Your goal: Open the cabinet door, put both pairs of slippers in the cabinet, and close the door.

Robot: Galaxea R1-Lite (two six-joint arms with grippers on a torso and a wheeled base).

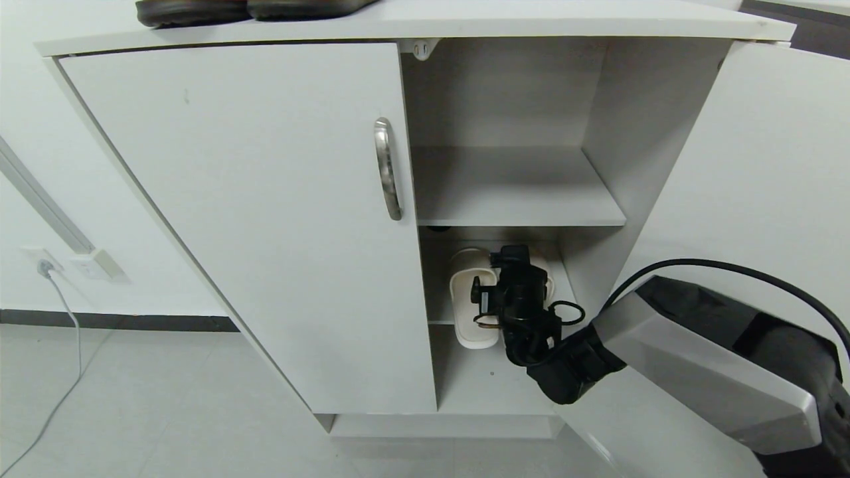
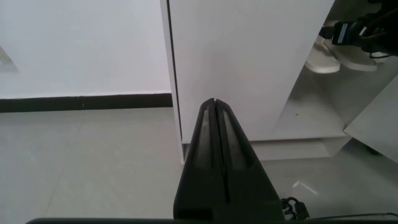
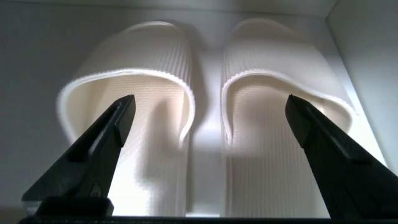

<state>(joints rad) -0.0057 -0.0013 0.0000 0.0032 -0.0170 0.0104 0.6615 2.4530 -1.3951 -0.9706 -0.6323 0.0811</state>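
Just below right end effector (image 3: 210,106), inside cabinet (image 1: 651,133): white slippers (image 3: 134,106) side by side on lower shelf (image 1: 438,299). Wide open, gripping nothing, straddling pair. Likely step: withdraw after placement. Back straight out, level, clear of straps (image 3: 273,81) and of open door (image 1: 764,166) alongside. Dark slippers (image 1: 199,10) well above, on cabinet top (image 1: 531,20), likely next. Left end effector (image 2: 214,106) closed, empty, outside cabinet, well above floor (image 2: 93,162).

The cabinet door (image 1: 252,219) is smooth, matt white laminate. Its handle (image 1: 387,169) is polished, shiny metal. The cream slippers (image 3: 155,68) look soft and finely ribbed, like foam. The floor tiles (image 1: 166,411) are slightly glossy.
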